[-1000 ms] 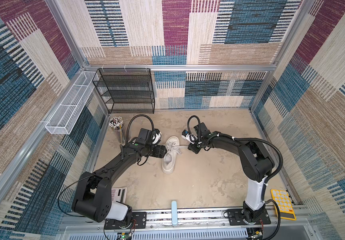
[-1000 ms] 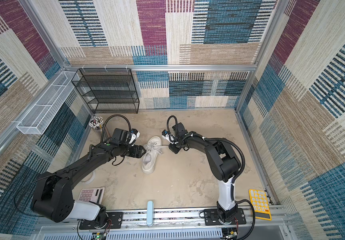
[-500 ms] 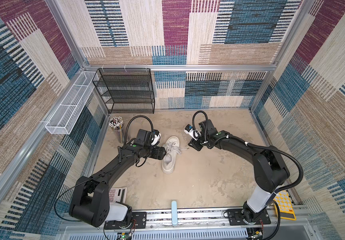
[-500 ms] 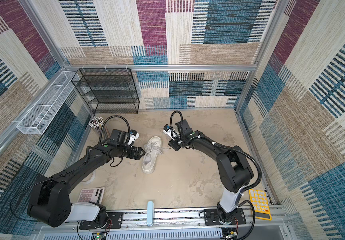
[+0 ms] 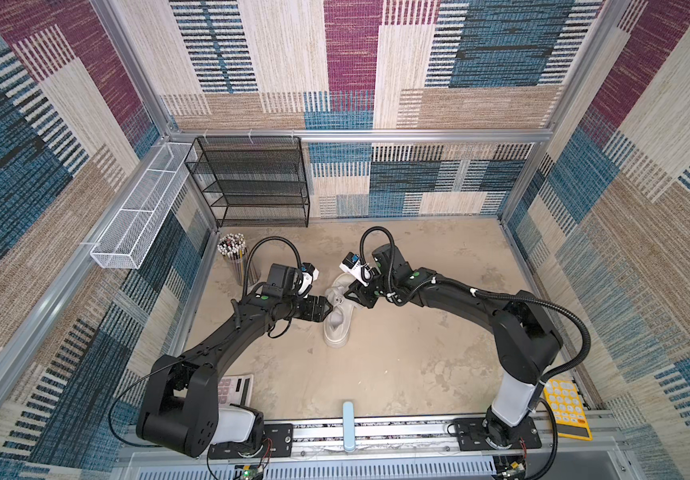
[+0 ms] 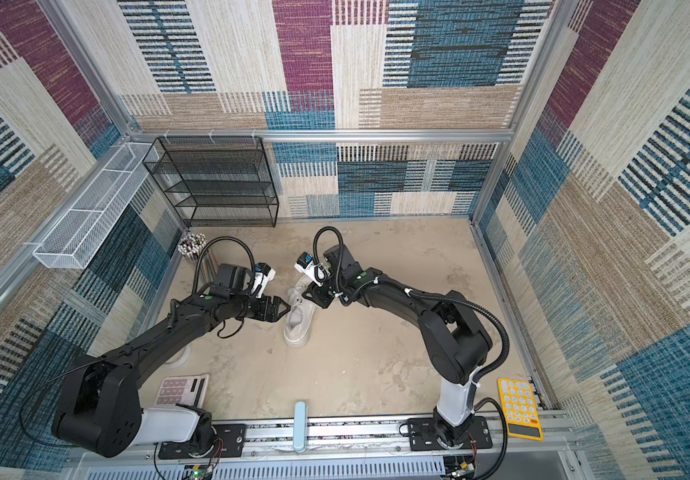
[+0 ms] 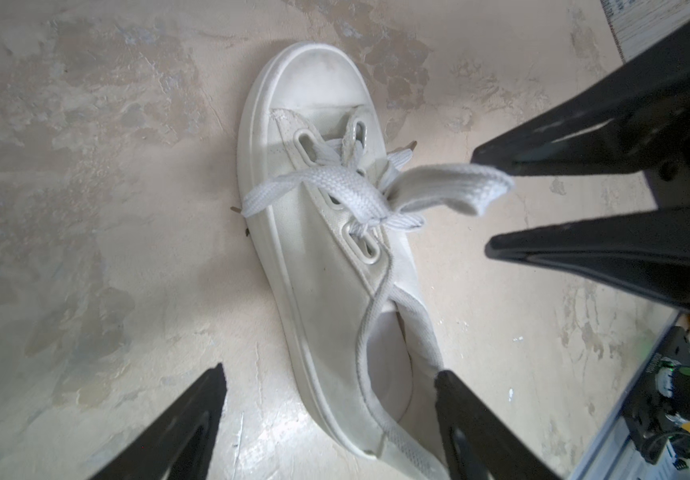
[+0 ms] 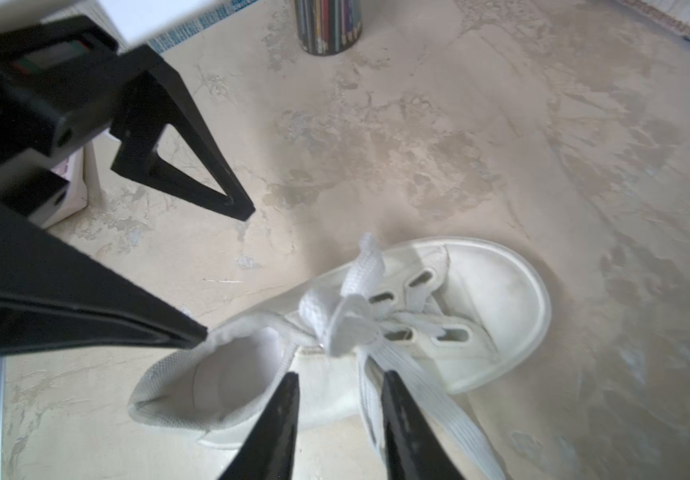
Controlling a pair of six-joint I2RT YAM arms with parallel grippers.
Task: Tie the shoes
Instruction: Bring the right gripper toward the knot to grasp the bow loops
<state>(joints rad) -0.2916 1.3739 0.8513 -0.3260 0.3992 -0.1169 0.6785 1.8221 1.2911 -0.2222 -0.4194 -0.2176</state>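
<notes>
Shoe (image 5: 337, 328) sat on the counter (image 5: 397, 365), roughly mid-floor, directly between the two arms and well clear of the pencil cup (image 5: 235, 257). Left end effector (image 7: 329, 372) was released, jaws spread wide and straddling the heel opening from above, with nothing between them. Right end effector (image 8: 341, 376) stood only narrowly parted just beside the tongue. A flat strand ran past its tips, but I saw nothing clamped there. Laces (image 7: 335, 187) were crossed over the eyelets, and one loop (image 7: 451, 183) stuck up toward the right-hand jaws. A second strand lay draped over the sole edge, and its dark tips seemed to touch the counter. I judged the shoe light for its bulk: a thick, stiff platform sole under a soft upper whose collar would fold if squeezed. It looked likely to slide on this smooth surface under any sideways lace pull, so it would need one arm to steady it. The laces were wide, limp and woven, so they should have gripped well if pinched across the flat faces. I noted the best hold as the standing loop, just short of its bend. The tips looked too low and too small.
</notes>
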